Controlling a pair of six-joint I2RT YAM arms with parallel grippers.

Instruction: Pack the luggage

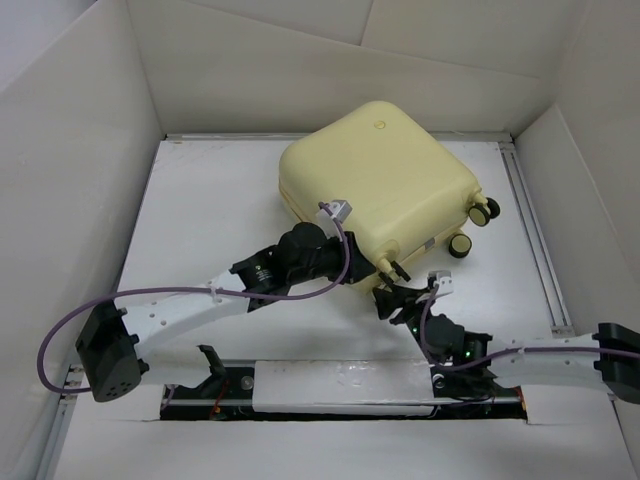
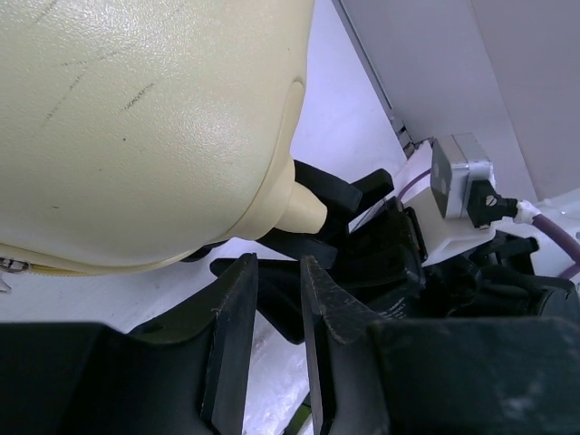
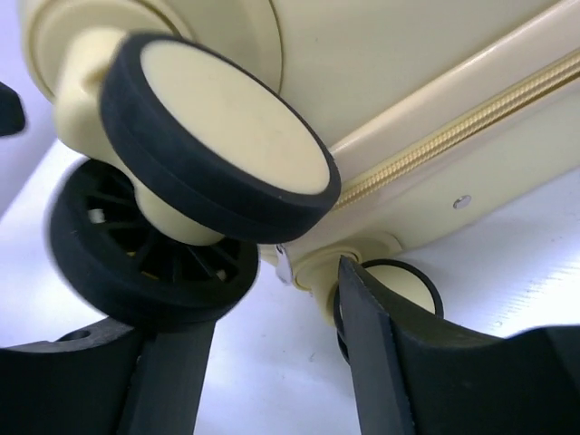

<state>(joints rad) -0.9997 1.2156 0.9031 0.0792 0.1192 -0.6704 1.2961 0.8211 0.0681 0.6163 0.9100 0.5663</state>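
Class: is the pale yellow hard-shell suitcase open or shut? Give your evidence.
Shut. The pale yellow hard-shell suitcase lies flat with its shells together; the zip along the seam is closed, and no lining shows.

The luggage (image 1: 380, 180) blocks the right; the table (image 1: 200, 220) lies open leftward.

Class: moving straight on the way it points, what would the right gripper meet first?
Probably the pale yellow hard-shell suitcase: the right gripper points at its zipped edge between cream-and-black caster wheels; depth unclear.
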